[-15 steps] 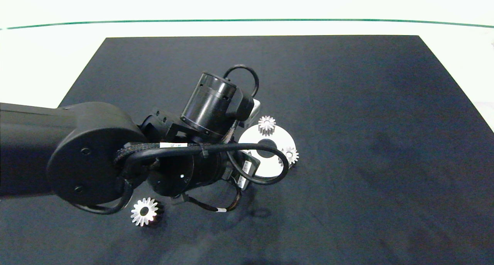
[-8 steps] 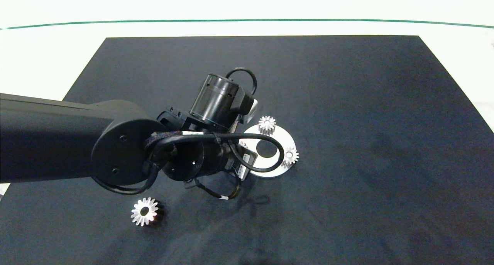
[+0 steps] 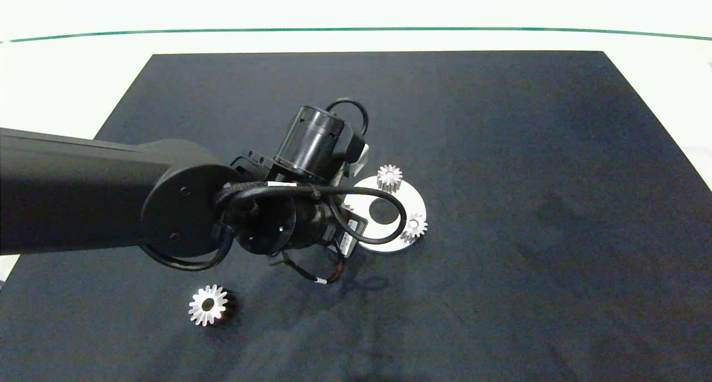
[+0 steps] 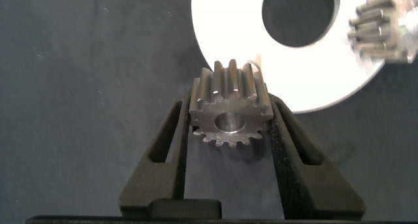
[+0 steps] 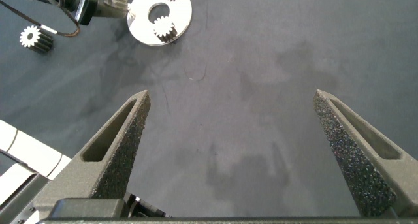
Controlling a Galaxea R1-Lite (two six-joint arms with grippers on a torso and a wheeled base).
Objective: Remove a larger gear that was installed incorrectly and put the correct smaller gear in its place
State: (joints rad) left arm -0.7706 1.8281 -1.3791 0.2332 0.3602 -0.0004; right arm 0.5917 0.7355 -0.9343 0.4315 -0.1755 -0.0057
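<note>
Head view: left arm hides left gripper (image 4: 230,123). Wrist view: it clamps smaller gear (image 4: 230,113) at disc (image 4: 215,28) edge. Right gripper (image 5: 238,145) wide open.

— What colours are on the mat (image 3: 500,148)?

— The mat itself is black, mottled with faint paler smudges. It lies on a white table (image 3: 67,93) crossed by a thin green line (image 3: 356,30).

— And the metal parts?

— The smaller gear (image 4: 230,113) is shiny silver with darker grey between its teeth. The larger gear (image 3: 208,305) is bright silver too, and the ring plate (image 3: 389,243) looks almost white.

— The robot?

— The left arm (image 3: 83,193) is black, with small white labels on its cables.
</note>
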